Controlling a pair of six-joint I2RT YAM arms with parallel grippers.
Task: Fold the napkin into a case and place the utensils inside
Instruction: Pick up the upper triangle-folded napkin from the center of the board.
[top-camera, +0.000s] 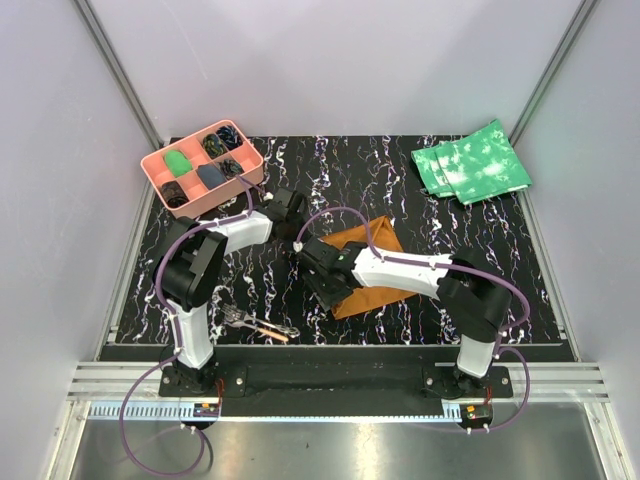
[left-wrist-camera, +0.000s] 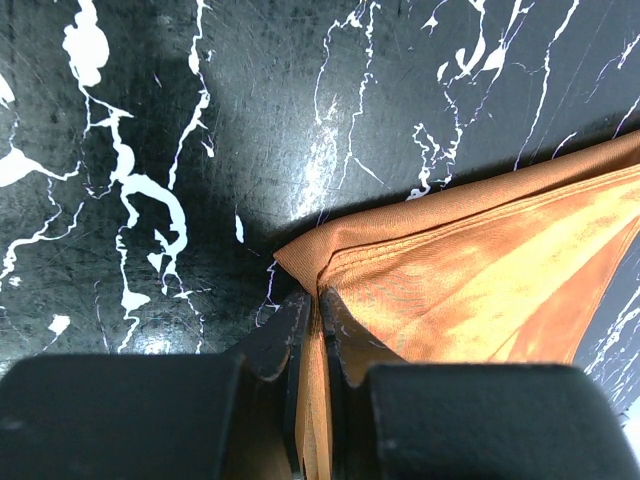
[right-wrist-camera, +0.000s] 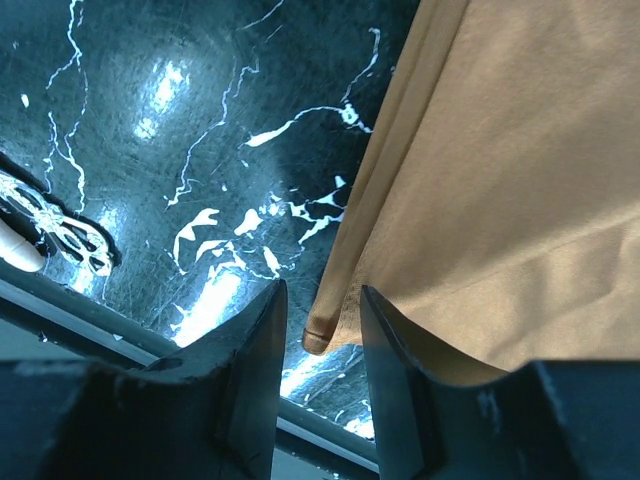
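Note:
The rust-brown napkin (top-camera: 372, 250) lies on the black marbled table, partly under my right arm. My left gripper (top-camera: 300, 240) is at its left corner; in the left wrist view it (left-wrist-camera: 320, 305) is shut on that corner of the napkin (left-wrist-camera: 480, 280), the cloth pinched between the pads. My right gripper (top-camera: 328, 292) is at the near corner; in its wrist view the jaws (right-wrist-camera: 320, 305) stand open, with the rolled corner of the napkin (right-wrist-camera: 500, 180) hanging between them untouched. The utensils (top-camera: 258, 323) lie near the front edge, also seen as a fork (right-wrist-camera: 60, 228).
A pink compartment tray (top-camera: 155, 165) with small items stands at the back left. Green mottled cloths (top-camera: 470, 162) lie at the back right. The table's front edge (right-wrist-camera: 90, 320) runs close below the right gripper.

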